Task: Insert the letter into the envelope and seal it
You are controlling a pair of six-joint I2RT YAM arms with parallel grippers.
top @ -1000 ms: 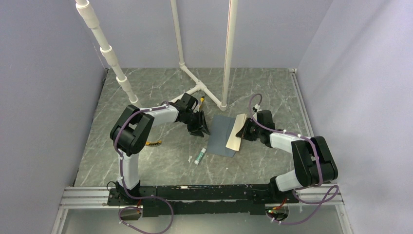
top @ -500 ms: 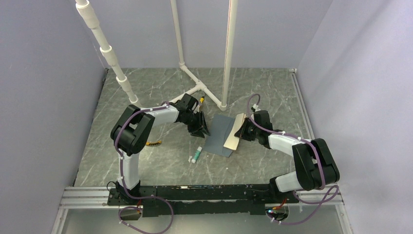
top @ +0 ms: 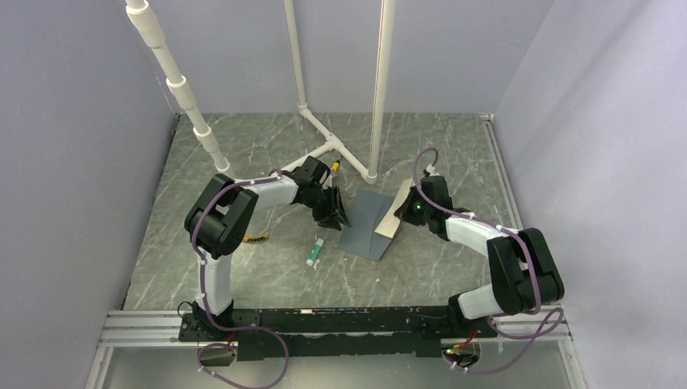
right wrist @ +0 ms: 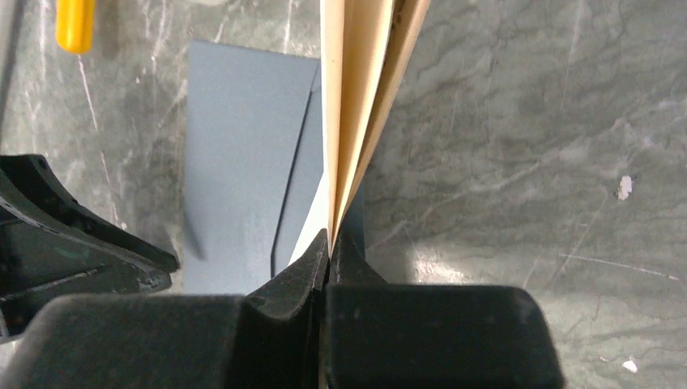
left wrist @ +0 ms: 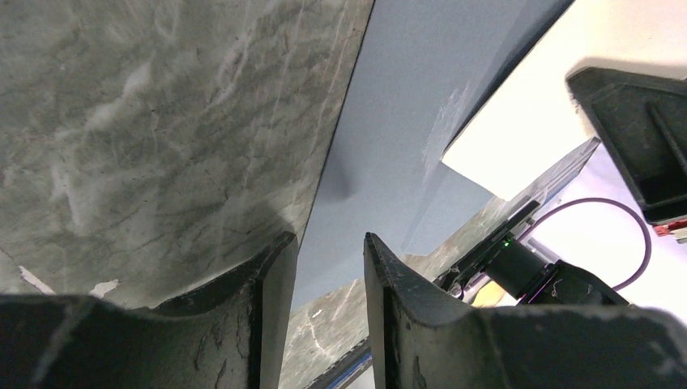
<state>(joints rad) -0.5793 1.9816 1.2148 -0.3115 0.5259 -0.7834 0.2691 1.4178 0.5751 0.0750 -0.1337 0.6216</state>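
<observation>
One tan letter (top: 394, 212), one blue-grey envelope (top: 364, 224), one small white tube (top: 314, 252)

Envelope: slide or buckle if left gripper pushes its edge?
Probably slides: the envelope lies flat on the smooth table and looks light. Thin paper, so an edge push from the left gripper may buckle it. The letter over its right side could catch.
</observation>
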